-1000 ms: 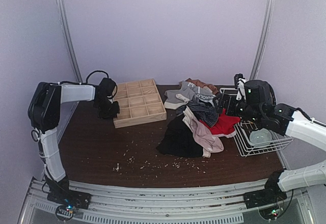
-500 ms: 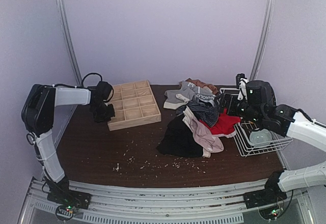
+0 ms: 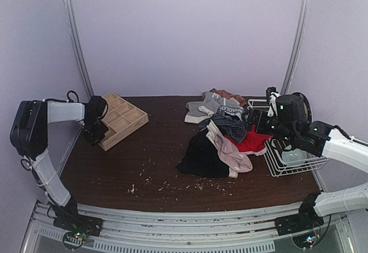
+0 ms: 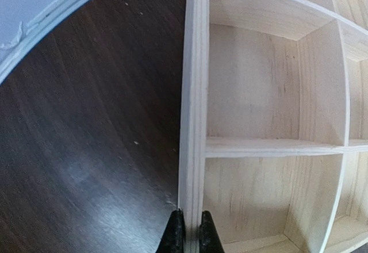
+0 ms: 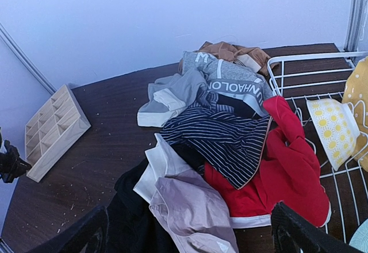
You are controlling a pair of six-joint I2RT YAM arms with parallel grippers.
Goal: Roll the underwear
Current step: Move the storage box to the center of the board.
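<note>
I've got L gripper (image 4: pixel 187 234) clamped on the tray (image 4: pixel 193 92) wall, prob. to pull it aside for rolling room, while R gripper (image 5: pixel 190 230) hangs wide open, nothing grasped, w/ the underwear (image 5: pixel 230 132) heaped just below & ahead of it.

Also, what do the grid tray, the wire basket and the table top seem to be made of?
The grid tray: pale bare-looking wood, matte, grain lines visible. The basket: thin white wire, probably coated metal. The table top: dark brown wood or wood-look laminate with a faint sheen; which one, I cannot tell.
</note>
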